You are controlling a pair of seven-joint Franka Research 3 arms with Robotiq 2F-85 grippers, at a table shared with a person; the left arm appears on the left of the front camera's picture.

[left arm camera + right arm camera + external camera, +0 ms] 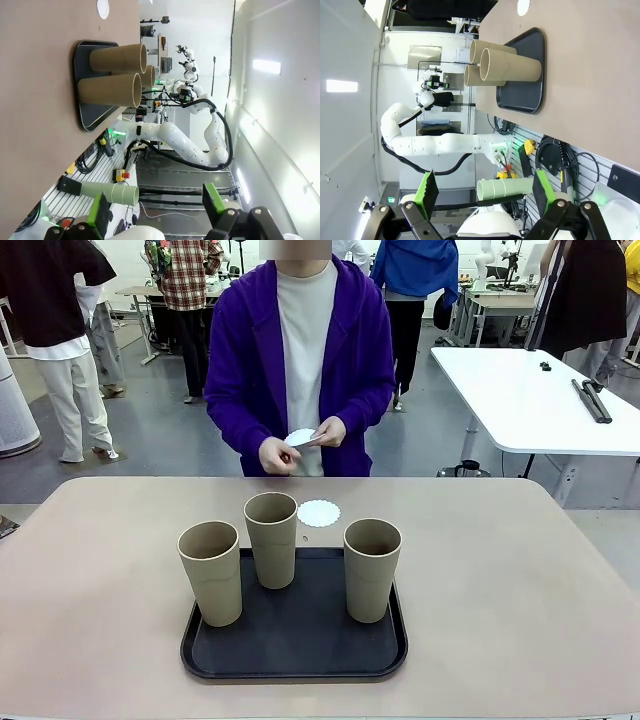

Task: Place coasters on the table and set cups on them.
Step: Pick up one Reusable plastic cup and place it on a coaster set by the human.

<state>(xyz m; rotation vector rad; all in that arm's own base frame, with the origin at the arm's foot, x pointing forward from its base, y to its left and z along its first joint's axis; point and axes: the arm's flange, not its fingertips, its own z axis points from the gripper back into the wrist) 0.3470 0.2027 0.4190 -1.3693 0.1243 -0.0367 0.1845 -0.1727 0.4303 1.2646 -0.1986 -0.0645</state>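
Three tan cups stand on a black tray [300,645] on the beige table [90,570]: one at the left [211,572], one at the back middle [271,539], one at the right [371,569]. A white lacy coaster [318,513] lies flat on the table just behind the tray. The person at the far side holds more coasters [300,437] in both hands above the table's far edge. My left gripper [156,210] is open and empty, well back from the cups [112,90]. My right gripper [485,187] is likewise open, far from the cups [512,67].
A white glossy table [530,400] stands at the back right with dark tools on it. Other people stand in the background. The left wrist view catches the other white arm [175,142] off the table's edge; the right wrist view shows its counterpart [440,145].
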